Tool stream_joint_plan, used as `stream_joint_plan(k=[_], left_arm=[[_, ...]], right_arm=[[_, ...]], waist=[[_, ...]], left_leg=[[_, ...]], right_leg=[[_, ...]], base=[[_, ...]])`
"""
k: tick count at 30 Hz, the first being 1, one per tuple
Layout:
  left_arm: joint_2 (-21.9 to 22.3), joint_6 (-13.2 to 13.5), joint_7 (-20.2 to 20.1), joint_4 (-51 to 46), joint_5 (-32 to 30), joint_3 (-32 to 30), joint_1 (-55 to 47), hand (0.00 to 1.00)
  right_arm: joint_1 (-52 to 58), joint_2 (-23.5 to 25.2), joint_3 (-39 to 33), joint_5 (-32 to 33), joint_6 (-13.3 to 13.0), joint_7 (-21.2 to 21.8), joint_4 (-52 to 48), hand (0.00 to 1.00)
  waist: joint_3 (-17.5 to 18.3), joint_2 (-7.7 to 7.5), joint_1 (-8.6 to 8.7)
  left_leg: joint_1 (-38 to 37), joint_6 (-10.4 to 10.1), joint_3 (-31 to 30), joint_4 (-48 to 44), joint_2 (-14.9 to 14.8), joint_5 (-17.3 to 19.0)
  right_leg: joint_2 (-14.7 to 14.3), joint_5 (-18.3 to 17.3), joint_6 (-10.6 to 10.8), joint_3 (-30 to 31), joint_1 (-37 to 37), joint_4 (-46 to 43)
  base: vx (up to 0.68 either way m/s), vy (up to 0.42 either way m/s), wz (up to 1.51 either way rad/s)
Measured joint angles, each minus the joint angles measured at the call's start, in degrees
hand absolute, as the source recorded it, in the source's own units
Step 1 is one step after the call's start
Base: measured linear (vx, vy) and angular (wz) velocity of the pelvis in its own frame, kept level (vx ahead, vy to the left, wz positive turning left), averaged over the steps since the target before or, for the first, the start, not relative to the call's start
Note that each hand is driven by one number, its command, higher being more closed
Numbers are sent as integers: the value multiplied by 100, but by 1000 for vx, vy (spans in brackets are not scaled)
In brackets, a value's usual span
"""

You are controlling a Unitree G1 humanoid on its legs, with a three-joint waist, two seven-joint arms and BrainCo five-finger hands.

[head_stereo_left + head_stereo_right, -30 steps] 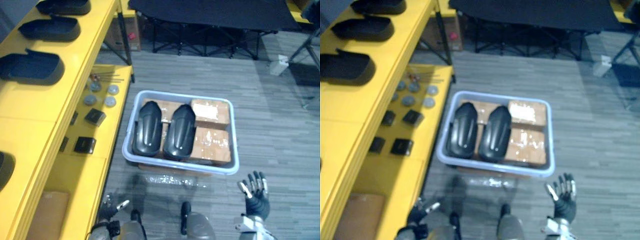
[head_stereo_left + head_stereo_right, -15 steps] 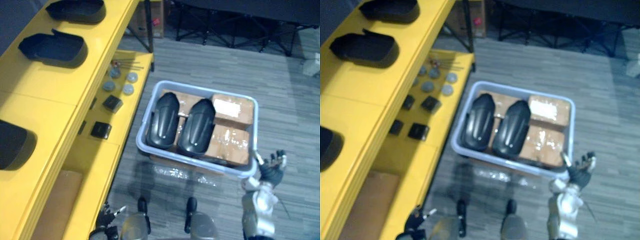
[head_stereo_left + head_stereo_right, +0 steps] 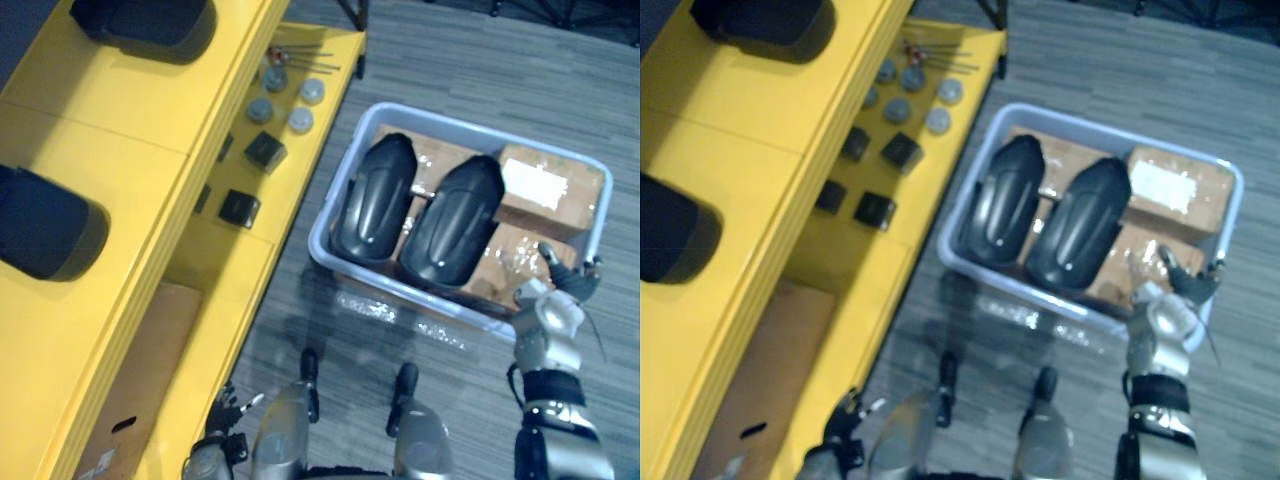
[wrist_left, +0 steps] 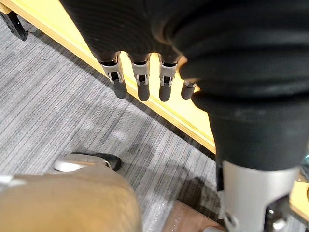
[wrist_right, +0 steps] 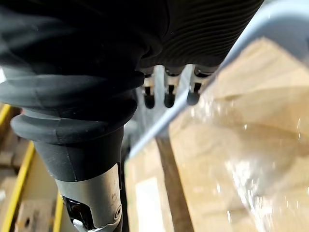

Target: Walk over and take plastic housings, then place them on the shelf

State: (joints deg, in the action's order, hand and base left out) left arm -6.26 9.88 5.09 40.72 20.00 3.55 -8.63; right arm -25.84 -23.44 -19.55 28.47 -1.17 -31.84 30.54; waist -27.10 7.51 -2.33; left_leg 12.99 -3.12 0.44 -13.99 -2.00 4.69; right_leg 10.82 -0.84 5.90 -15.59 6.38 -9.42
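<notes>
Two dark plastic housings (image 3: pixel 373 198) (image 3: pixel 452 220) lie side by side in a pale grey bin (image 3: pixel 400 290) on the floor, resting on taped cardboard boxes (image 3: pixel 550 185). My right hand (image 3: pixel 570 280) hovers open at the bin's near right corner. In the right wrist view its straight fingers (image 5: pixel 166 94) reach over the bin's rim (image 5: pixel 241 38) and the floor outside it. My left hand (image 3: pixel 220 445) hangs low beside the yellow shelf (image 3: pixel 120 130), fingers (image 4: pixel 142 82) straight, holding nothing. Two more dark housings (image 3: pixel 45 222) (image 3: pixel 150 18) lie on the shelf's top board.
The shelf's lower board carries small black boxes (image 3: pixel 240 207), round grey discs (image 3: pixel 300 120) and a flat cardboard sheet (image 3: pixel 150 350). Grey plank floor (image 3: pixel 470 60) surrounds the bin. The shelf's yellow edge (image 4: pixel 38 21) runs close past my left hand.
The camera has moved closer and the whole picture has shifted. My right hand has moved down and across to the bin's near right corner. The housings lie as before.
</notes>
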Motion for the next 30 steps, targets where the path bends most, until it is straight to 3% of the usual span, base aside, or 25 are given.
stream_joint_plan(k=[12, 20, 24, 30], left_arm=[[0, 1, -121, 101, 222, 179, 193, 0], [-2, 7, -137, 136, 219, 234, 195, 0], [-6, 39, -134, 164, 219, 266, 200, 0], [8, 167, -97, 430, 225, 462, 403, 0]], right_arm=[[-590, -299, 385, -509, 30, 469, 401, 0], [-602, -302, 526, -498, 589, 469, 637, 0], [-634, -302, 527, -481, 669, 373, 745, 0], [-944, -399, 537, -582, 888, 284, 949, 0]], waist=[[-73, 126, -11], [-72, 129, -16], [-75, 141, -19], [-127, 315, -24]], left_leg=[[310, 68, -96, -254, 113, -20], [311, 70, -98, -288, 116, -22], [312, 71, -96, -322, 118, -21], [332, 82, -105, -368, 118, -27]], right_leg=[[177, -200, 74, 9, 370, -508], [186, -199, 74, 10, 368, -535], [191, -201, 71, 15, 368, -567], [210, -222, 69, 23, 401, -664]], base=[[-49, 15, 5], [0, 0, 0], [0, 0, 0], [-44, 11, 0]])
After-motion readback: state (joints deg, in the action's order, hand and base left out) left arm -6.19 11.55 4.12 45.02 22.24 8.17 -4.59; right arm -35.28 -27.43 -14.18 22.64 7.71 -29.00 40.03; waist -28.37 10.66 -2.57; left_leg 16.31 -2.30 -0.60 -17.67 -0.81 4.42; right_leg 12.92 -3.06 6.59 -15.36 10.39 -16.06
